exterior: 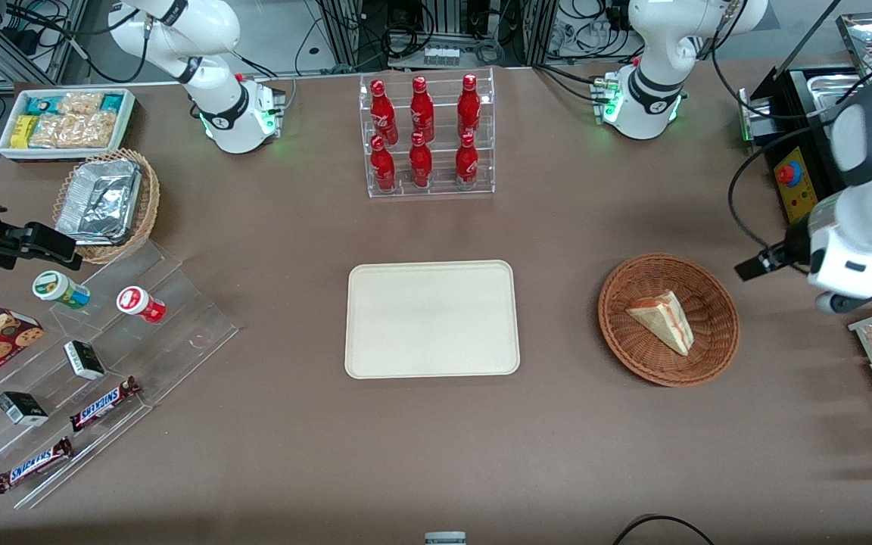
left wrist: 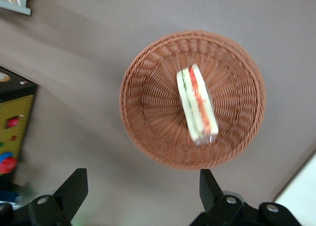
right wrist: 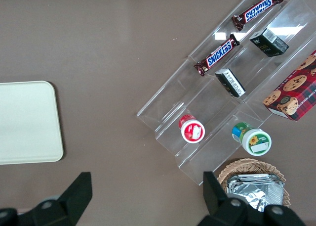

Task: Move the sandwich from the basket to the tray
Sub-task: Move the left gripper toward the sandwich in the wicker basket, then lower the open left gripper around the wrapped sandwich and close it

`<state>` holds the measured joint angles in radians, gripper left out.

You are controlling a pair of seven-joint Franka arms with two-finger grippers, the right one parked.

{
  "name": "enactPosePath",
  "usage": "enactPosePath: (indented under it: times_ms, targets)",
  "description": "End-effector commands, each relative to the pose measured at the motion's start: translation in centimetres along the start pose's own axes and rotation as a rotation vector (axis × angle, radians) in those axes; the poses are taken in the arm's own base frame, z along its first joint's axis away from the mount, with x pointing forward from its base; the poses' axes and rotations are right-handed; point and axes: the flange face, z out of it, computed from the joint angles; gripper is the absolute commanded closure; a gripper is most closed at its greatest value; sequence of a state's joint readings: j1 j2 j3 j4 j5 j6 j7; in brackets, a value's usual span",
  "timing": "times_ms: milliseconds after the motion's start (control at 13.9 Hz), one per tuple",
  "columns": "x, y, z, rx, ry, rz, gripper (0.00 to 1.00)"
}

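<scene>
Sandwich (left wrist: 197, 107) (in basket (left wrist: 143, 112)) lies below open tool (left wrist: 143, 189).

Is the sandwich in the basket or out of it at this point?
In. The sandwich lies inside the basket; the tray is bare. The gripper hangs above, fingers open, holding nothing.

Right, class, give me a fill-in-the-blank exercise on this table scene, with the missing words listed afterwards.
1. The sandwich lies in the ____.
2. The tray holds ____.
3. The gripper hovers above the table beside the basket with its fingers ____.
4. The clear rack holds ____ red bottles.

Missing words: basket; nothing; open; six
</scene>
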<state>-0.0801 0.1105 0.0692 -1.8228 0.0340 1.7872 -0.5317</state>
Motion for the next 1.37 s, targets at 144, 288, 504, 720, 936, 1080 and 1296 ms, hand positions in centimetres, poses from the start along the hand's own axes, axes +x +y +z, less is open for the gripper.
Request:
enactPosePath:
  times_ms: [144, 288, 504, 720, 936, 1080, 1296]
  targets:
    - [-0.6, 0.8, 6.0, -0.069, 0.099, -0.168, 0.0]
    - [-1.3, 1.9, 9.2, -0.1, 0.131, -0.198, 0.0]
    - [-2.8, 3.3, 13.2, -0.133, 0.167, -0.192, 0.0]
    - [-3.8, 5.7, 15.7, -0.124, 0.16, -0.175, 0.0]
    - [-3.8, 6.5, 17.1, -0.131, 0.162, -0.218, 0.0]
    - [-4.2, 7.3, 17.9, -0.125, 0.158, -0.205, 0.0]
    - [-4.3, 7.2, 19.1, -0.105, 0.146, -0.201, 0.0]
